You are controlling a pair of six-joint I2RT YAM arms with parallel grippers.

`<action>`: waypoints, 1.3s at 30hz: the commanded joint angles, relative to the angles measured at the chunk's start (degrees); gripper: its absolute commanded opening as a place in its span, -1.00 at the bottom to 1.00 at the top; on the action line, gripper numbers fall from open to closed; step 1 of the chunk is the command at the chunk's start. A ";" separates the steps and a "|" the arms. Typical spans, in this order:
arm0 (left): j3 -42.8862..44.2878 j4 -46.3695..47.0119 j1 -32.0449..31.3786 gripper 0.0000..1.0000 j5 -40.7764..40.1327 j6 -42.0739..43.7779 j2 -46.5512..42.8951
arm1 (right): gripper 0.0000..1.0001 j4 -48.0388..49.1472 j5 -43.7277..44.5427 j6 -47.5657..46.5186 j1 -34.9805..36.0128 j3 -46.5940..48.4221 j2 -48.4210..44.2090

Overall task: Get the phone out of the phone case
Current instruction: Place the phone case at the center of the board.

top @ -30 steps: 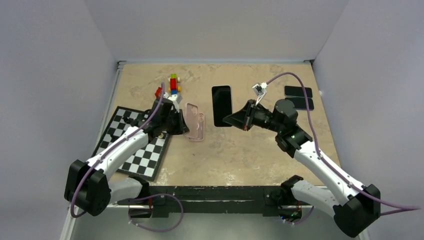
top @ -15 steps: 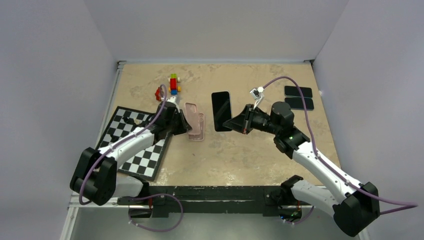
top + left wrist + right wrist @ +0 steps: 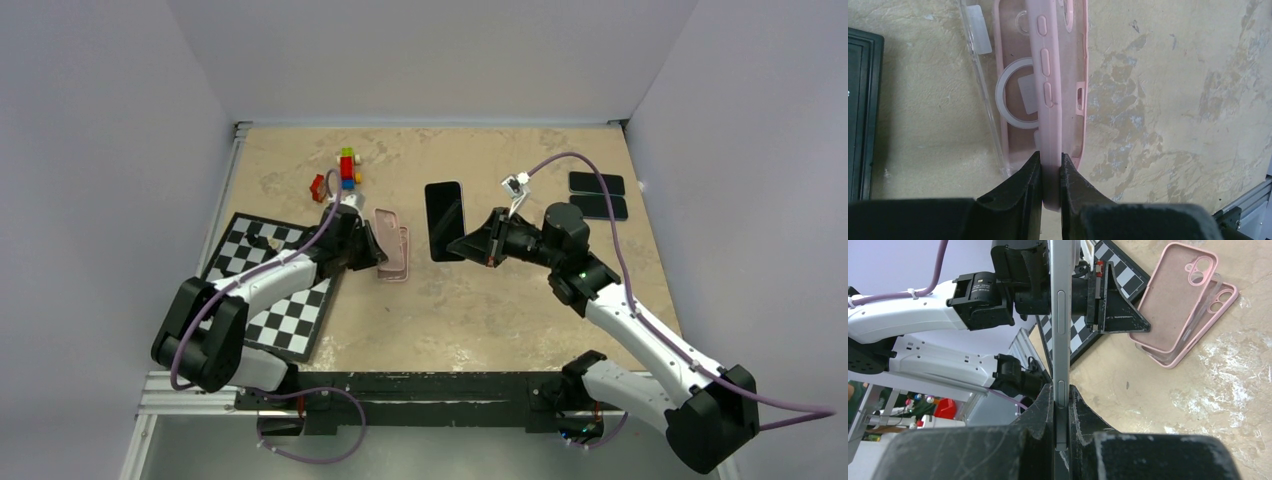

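The dark phone is clear of the case and is held in the air in my right gripper, which is shut on one of its long edges. The right wrist view shows its grey side rail running up from between the fingers. The pink phone case lies open side up, left of the phone. My left gripper is shut on its near side wall. A clear case lies partly under the pink one.
A checkerboard lies under the left arm. Coloured toy bricks sit behind it. Two dark flat slabs rest at the back right by the wall. Bare tabletop lies in front of the phone.
The right gripper has stayed about in place with the phone. The left arm's elbow has swung inward while its gripper stays on the pink case.
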 commanded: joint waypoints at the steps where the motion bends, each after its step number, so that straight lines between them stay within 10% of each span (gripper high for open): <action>1: -0.45 2.97 -0.67 -1.00 0.73 -0.57 -0.03 | -1.00 5.74 -1.36 0.11 -0.42 0.60 -1.16; 13: -1.22 -0.22 -0.94 -0.76 0.64 -1.30 -0.49 | -1.00 6.95 -1.88 0.78 -0.91 -0.32 -0.84; 39: 4.29 -11.93 -1.29 0.80 -1.72 1.17 -7.96 | -1.00 8.10 -2.15 1.81 -0.96 -0.58 1.18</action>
